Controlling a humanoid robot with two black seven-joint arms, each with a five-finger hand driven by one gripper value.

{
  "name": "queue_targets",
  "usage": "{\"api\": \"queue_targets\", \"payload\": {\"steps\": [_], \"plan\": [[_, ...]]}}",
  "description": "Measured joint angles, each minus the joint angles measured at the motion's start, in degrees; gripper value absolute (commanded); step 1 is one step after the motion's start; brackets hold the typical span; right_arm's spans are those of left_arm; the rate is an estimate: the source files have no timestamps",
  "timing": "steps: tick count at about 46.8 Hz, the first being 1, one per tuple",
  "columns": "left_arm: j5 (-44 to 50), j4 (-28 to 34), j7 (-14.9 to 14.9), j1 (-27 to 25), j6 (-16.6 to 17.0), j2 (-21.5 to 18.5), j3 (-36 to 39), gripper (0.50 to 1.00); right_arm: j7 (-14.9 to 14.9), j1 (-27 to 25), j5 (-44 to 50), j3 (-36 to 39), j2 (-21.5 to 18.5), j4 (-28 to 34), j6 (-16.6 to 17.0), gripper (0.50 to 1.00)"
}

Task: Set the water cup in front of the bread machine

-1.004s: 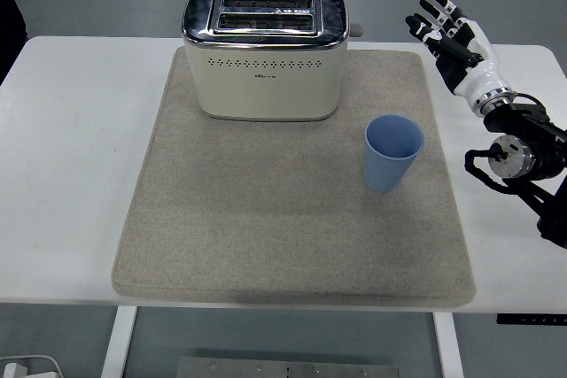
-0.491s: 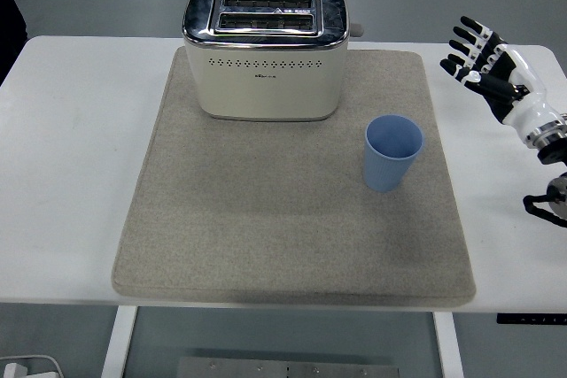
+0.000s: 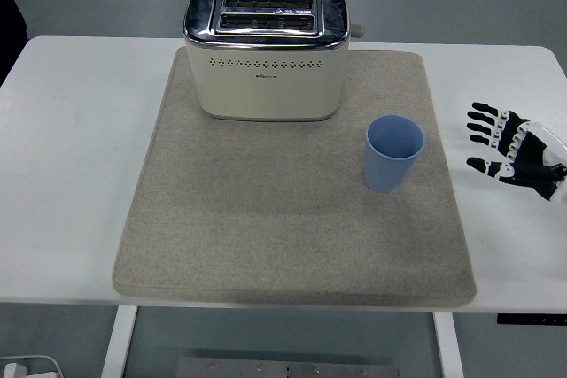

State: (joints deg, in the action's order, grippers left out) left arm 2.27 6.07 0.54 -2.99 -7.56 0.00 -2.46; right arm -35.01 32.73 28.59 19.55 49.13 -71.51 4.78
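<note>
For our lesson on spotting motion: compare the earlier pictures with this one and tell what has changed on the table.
The right hand, fingers spread and empty, moved from the table's far right corner toward the near side, now level with the blue plastic cup. Nothing was grasped. The cup, cream toaster and grey mat stayed put.

1 toaster [image 3: 266, 55], 1 cup [image 3: 393, 153] (blue), 1 mat [image 3: 266, 219].

White table [image 3: 80, 174], grey mat [image 3: 266, 227] lying flat across its middle
</note>
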Motion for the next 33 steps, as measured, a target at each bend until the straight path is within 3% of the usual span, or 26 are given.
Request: {"api": "queue_targets", "payload": {"steps": [9, 19, 33], "plan": [[0.00, 0.00, 0.02, 0.00, 0.00, 0.00, 0.00, 1.000, 0.00, -1.62, 6.87, 0.01, -0.63, -1.37, -5.57, 0.917], [0.01, 0.00, 0.03, 0.00, 0.00, 0.00, 0.00, 1.000, 0.01, -2.05, 10.99, 0.11, -4.27, -2.16, -10.43, 0.917], [0.01, 0.00, 0.03, 0.00, 0.00, 0.00, 0.00, 1.000, 0.02, -0.82, 11.58, 0.10, -8.84, -1.56, -12.16, 0.919]]}}
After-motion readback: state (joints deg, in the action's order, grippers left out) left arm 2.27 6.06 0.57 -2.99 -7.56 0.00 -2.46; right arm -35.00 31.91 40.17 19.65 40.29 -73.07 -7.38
